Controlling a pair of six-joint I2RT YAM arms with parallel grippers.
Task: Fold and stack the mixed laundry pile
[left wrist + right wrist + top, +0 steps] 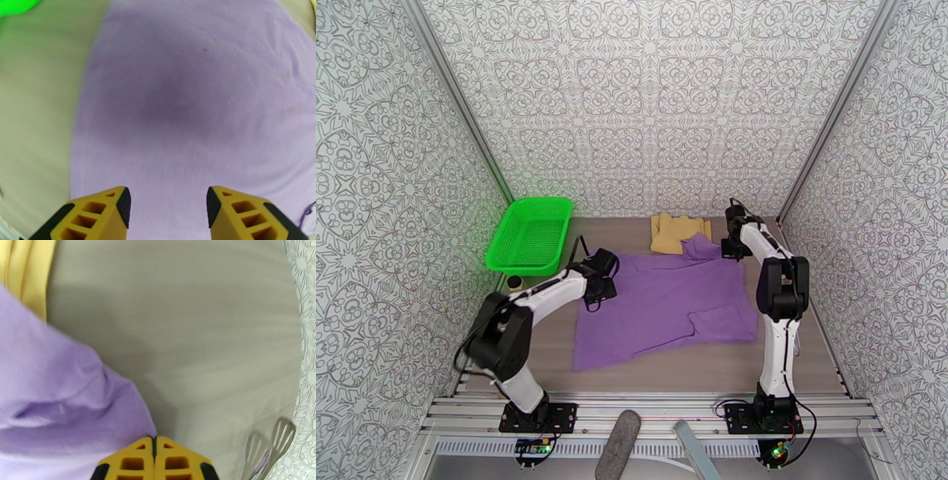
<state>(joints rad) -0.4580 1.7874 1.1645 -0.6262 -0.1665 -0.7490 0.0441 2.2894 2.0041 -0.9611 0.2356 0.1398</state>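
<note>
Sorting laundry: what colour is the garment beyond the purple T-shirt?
Plain mustard-tan cloth garment; top external view shows it best.

Left tool (168, 203) spread wide — over flat purple T-shirt (189, 98), table (35, 118) at left

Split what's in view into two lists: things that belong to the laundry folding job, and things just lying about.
Belongs to the job:
- purple T-shirt, spread out in the middle
- mustard-tan garment, just behind it

Just lying about:
- green mesh basket, far left
- metal slotted utensil, off to the right
</note>
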